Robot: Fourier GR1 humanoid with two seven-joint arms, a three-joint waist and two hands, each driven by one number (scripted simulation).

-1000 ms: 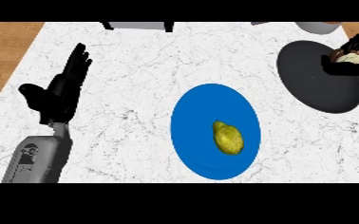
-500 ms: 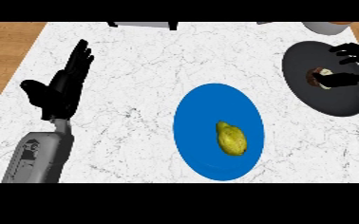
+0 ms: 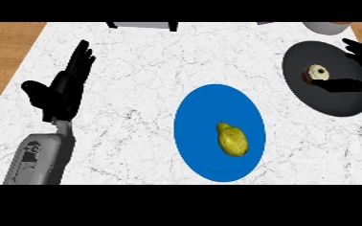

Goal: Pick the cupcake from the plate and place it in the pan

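Fingers point(image 3: 338, 84) of your right hand point(image 3: 351, 51) lie spread around the cupcake point(image 3: 317, 73) rather than curled on it — the cupcake sits in the dark pan point(image 3: 325, 103) at the counter's right edge, so you look to be at the release. The next move calls for lifting that hand clear without nudging the cupcake. Your left hand point(image 3: 60, 90) rests open, fingers up, near the left edge. The blue plate point(image 3: 205, 124) holds only a yellow fruit point(image 3: 232, 139).
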